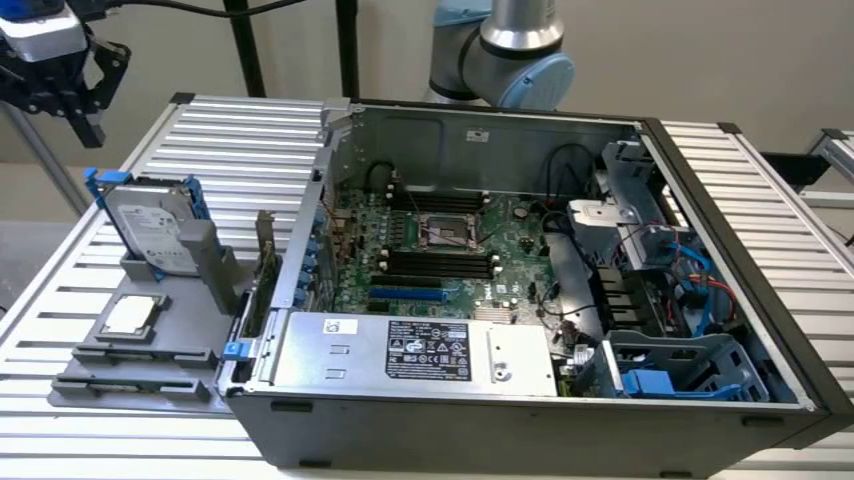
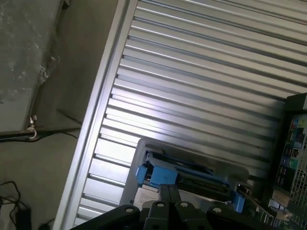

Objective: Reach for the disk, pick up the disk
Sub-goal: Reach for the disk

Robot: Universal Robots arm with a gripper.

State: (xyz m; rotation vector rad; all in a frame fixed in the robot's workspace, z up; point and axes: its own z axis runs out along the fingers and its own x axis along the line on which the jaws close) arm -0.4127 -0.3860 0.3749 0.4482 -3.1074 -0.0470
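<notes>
Disk (image 1: 144, 222) stands upright in a grey holder (image 1: 150, 268) on the slatted table (image 1: 240, 125), at the exterior view's left of the open computer case (image 1: 534, 420). A grey upright post (image 1: 203, 255) is just beside the disk on the case side. A square chip (image 1: 130, 315) lies on a grey tray (image 1: 80, 385) nearer the camera. Inside the case are the motherboard (image 1: 441, 250) and the power supply (image 1: 414, 350).

The gripper (image 1: 67, 95) hangs close to the blue-tabbed top of the disk and higher than it. It is clenched, with nothing in it. The arm's base (image 1: 514, 50) rises behind the case.
</notes>
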